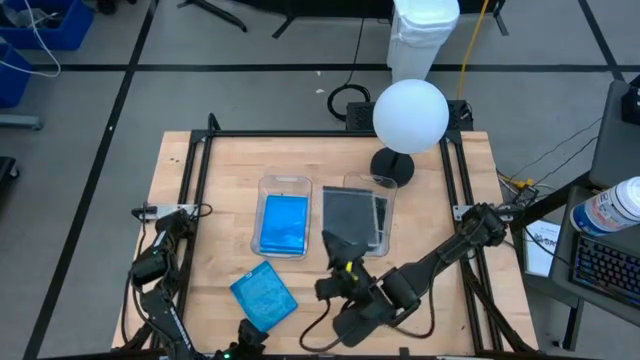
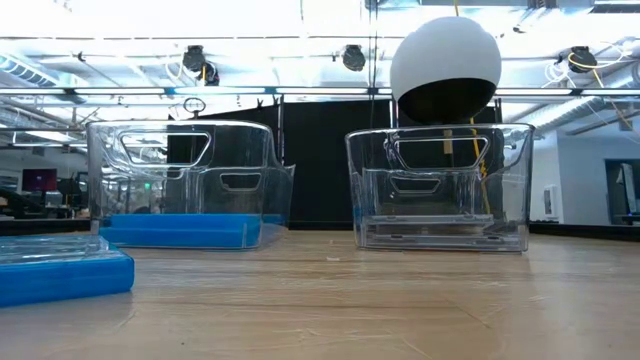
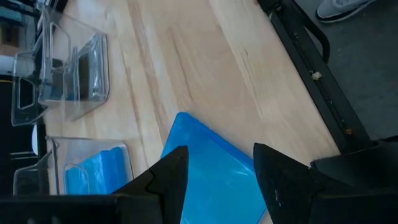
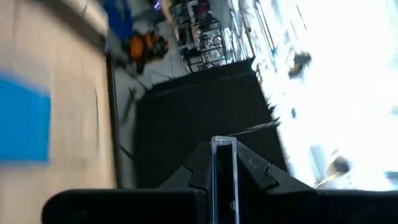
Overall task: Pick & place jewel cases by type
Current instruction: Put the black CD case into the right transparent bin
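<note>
One blue jewel case (image 1: pixel 263 297) (image 2: pixel 50 270) lies flat on the wooden table, near its front left. My left gripper (image 3: pixel 217 155) (image 1: pixel 250 330) hovers open at that case's near side, its fingers over the blue lid (image 3: pixel 205 168). Two clear bins stand mid-table. The left bin (image 1: pixel 283 185) holds blue cases (image 2: pixel 180 230), the right bin (image 1: pixel 385 195) dark ones (image 1: pixel 352 212). My right gripper (image 1: pixel 345 262) (image 4: pixel 222 163) is up in the air near the right bin's front, shut on a clear, dark-looking jewel case (image 1: pixel 340 243). My right gripper pinches the clear jewel case by its two flat faces between the two fingers; the wrist view shows it edge-on, its thin edge (image 4: pixel 222 149) sticking out past the fingertips. The fingers point about level toward the table's far side. The case is lifted clear of table and bins.
A white globe lamp (image 1: pixel 410 115) on a black round base (image 1: pixel 392 165) stands just behind the right bin. Black frame rails (image 1: pixel 200 190) run along the table's left, far and right edges. Bare wood lies in front of the bins (image 2: pixel 400 300).
</note>
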